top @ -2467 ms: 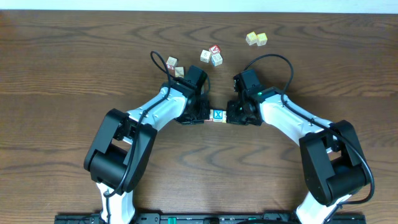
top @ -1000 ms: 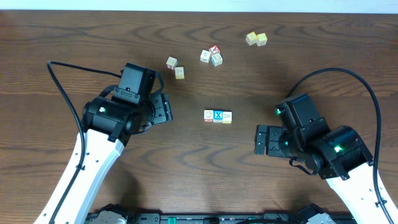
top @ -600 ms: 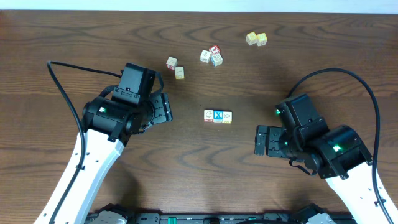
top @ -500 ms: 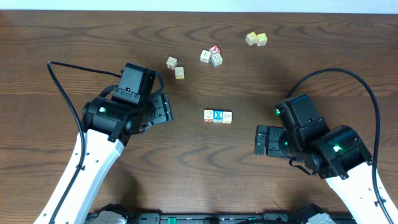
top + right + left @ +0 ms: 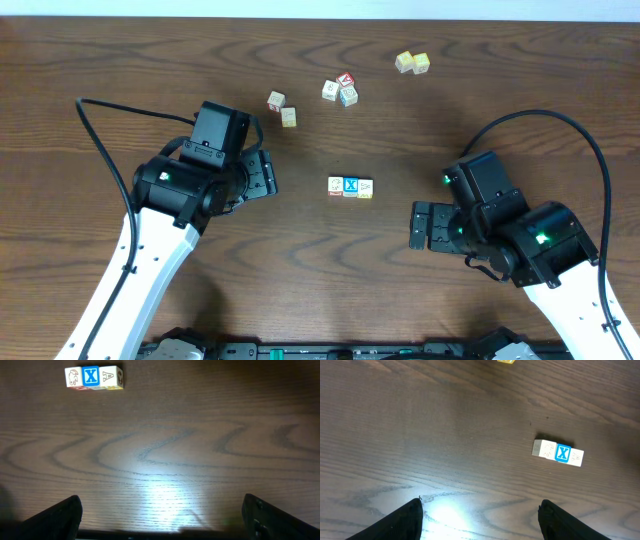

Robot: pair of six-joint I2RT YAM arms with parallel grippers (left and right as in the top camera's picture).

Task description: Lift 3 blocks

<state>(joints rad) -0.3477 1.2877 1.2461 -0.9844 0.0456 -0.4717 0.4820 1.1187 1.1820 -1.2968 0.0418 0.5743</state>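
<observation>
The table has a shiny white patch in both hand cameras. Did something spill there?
Probably not. In the left wrist view the white patch on the table looks like light bouncing off shiny wood. The right wrist view shows the same glare, with darker edges. The overhead view is evenly lit with no patch, and the blocks look sharp.

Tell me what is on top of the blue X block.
Nothing: the blue X block shows its bare top face. A cream red-trim block and a cream yellow-trim block touch its sides. It rests on the table; its underside is hidden.
</observation>
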